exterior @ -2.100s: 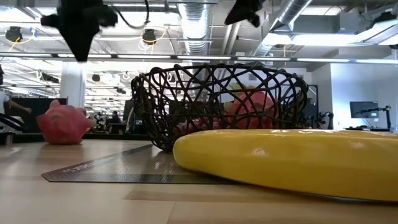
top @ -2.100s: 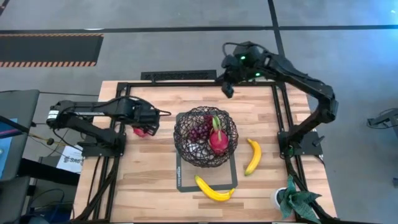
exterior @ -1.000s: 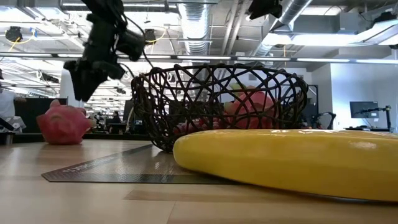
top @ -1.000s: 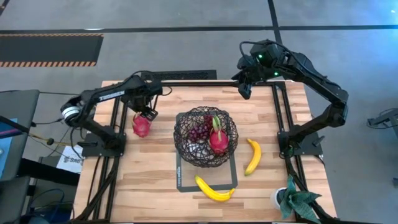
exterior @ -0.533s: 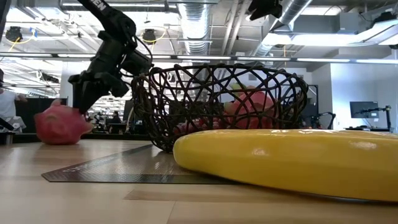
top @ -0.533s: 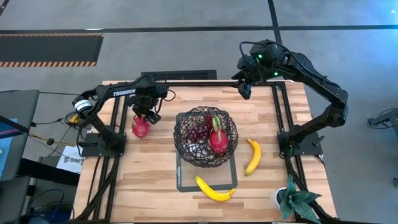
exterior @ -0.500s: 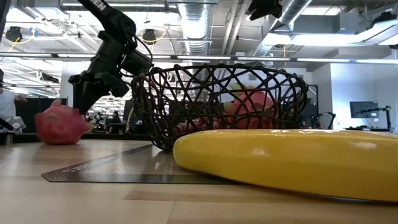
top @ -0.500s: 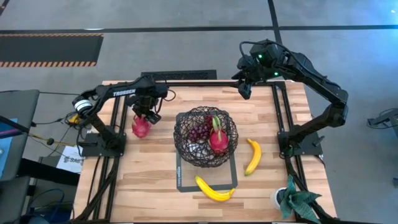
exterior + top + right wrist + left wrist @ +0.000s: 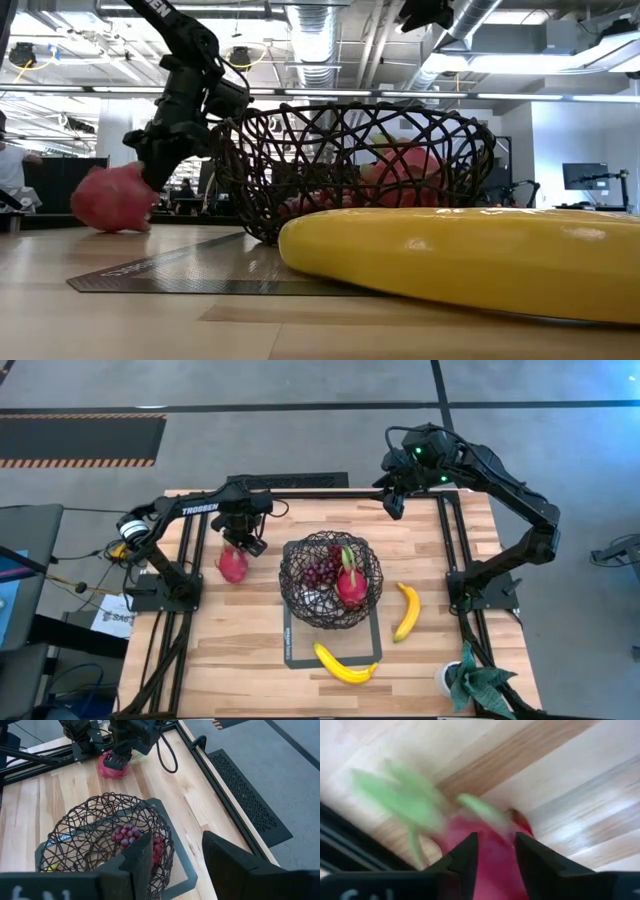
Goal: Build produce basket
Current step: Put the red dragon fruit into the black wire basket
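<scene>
Basket [image 9: 331, 581] sits mid-table [image 9: 250, 650] on a dark mat [image 9: 291, 649], prob. the marked build spot. Inside: one dragon fruit [image 9: 350, 584] and dark grapes [image 9: 320, 572]. Two bananas are not in yet: one [image 9: 345, 665] across the mat's front edge, one [image 9: 407, 610] just beside the basket on the right-arm side. Potted plant [image 9: 478, 686] at the table's front corner, not produce.

Second dragon fruit [image 9: 232, 564] lies on the bare wood w/ the left arm's side of the basket, near it but apart. Left tool [image 9: 246, 546] is down on it: wrist view shows the pink fruit [image 9: 485, 847] betw. the two dark fingers [image 9: 465, 855], green tips poking past. Fingers look set around it w/ a gap; can't say if they've clamped. Low view: fruit [image 9: 115, 198] looks at or just above the table, tool [image 9: 160, 165] at its upper side; contact w/ the wood unclear. Angled approach from the top likely suits gripping the fruit's body, clear of the leafy tips.

Right tool [image 9: 394, 503] waits high over the table's far edge, well apart from everything, fingers [image 9: 232, 862] part open, holding nothing.
</scene>
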Available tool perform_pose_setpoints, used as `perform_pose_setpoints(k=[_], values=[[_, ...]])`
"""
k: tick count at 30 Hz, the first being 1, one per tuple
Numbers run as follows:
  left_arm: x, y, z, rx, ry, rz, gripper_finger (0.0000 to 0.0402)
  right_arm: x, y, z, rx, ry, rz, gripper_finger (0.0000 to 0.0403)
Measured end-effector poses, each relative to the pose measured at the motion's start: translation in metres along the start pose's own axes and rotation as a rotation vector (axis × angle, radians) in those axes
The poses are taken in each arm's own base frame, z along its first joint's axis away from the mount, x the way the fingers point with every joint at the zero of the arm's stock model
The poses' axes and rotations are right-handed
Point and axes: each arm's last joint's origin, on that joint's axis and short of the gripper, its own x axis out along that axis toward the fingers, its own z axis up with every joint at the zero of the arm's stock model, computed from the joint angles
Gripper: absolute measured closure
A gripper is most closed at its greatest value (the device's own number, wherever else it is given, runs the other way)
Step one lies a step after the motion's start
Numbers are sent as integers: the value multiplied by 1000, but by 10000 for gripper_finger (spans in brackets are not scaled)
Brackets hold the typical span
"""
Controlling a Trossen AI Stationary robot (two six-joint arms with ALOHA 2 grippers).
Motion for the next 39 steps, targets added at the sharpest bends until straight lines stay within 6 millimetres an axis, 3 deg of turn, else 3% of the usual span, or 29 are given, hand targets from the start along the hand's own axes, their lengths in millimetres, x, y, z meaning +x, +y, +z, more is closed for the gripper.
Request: perform_pose_setpoints(k=[7,13,26,33,39], values=[[0,0,0,11,-3,1,367,0,0,0,0,0,0,217],[0,0,0,62,-2,2,396,0,0,0,0,0,0,215],[0,0,1,109,-7,8,375,0,0,0,8,0,0,219],[-1,-2,0,179,-12,1,400,0,0,0,11,0,0,221],[-30,-10,-11,217,-112,-17,401,0,0,0,10,-1,0,223]])
